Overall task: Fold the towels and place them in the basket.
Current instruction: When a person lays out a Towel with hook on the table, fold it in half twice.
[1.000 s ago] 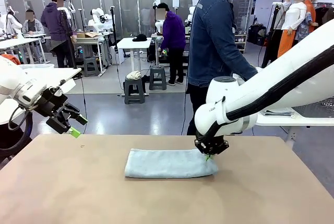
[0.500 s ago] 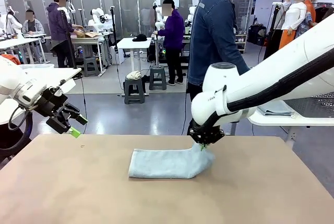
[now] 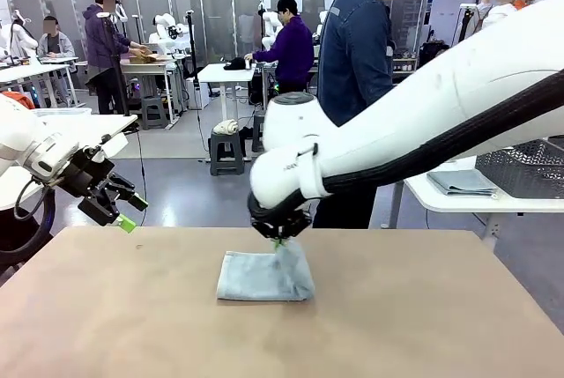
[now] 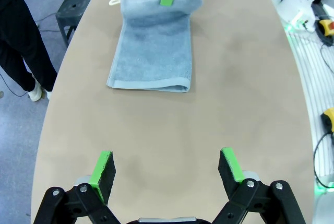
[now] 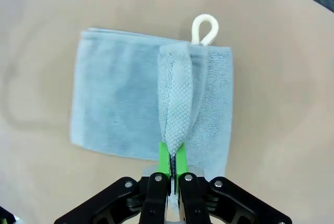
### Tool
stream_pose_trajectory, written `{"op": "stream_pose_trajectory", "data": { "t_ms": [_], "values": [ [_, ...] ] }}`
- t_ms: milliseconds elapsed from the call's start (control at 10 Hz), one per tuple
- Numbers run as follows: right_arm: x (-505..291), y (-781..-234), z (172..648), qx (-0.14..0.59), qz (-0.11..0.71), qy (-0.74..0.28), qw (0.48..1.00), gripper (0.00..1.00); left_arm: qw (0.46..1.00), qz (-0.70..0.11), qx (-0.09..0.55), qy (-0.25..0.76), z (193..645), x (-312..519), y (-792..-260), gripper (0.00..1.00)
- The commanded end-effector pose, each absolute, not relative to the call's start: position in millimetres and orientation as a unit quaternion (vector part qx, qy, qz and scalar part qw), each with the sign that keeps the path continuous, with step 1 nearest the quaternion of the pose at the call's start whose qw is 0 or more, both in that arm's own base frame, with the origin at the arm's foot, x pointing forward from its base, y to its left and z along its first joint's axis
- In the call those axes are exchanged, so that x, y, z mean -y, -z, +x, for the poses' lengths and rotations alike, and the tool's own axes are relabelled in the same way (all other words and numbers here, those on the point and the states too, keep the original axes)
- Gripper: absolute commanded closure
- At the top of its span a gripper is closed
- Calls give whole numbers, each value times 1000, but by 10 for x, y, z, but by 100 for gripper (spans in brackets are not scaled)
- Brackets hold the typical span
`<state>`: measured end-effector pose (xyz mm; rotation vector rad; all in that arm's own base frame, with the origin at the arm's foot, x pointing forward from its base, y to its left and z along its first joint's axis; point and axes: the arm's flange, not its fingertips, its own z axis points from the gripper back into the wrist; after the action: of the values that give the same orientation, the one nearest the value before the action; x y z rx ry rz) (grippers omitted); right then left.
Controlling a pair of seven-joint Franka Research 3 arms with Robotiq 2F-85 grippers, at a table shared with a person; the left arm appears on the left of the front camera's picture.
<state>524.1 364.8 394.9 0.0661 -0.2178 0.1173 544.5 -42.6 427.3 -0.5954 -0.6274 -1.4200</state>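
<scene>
On the table [image 3: 441, 307], right claw [image 5: 171, 155] pinches a raised fold of towel [image 5: 115, 104]; left claw [image 4: 166, 156] spread.

The pale blue-grey terry towel [image 3: 260, 278] lies near the middle of the tabletop [image 3: 123, 307], folded into a short rectangle. My right jaws pinch one edge, and it stands up off the flat layer as a narrow ridge. The towel's white loop [image 5: 204, 27] sticks out from a corner onto the tabletop.
</scene>
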Motion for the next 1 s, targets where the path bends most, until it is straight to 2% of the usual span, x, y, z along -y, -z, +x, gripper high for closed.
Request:
{"op": "stream_pose_trajectory", "data": {
  "t_ms": [0,200,600,900],
  "values": [
    [-3962,-4043,5306,119,17,-23,992,100,677,-260,280,629,5431,426,-4291,0],
    [-4118,-4000,5363,139,24,-8,990,100,677,-260,280,629,5431,426,-4291,0],
    [-4324,-3748,5471,117,80,12,990,100,677,-260,280,629,5431,426,-4291,0],
    [-4368,-3678,5496,124,91,22,988,100,677,-260,280,629,5431,426,-4291,0]
  ]
}}
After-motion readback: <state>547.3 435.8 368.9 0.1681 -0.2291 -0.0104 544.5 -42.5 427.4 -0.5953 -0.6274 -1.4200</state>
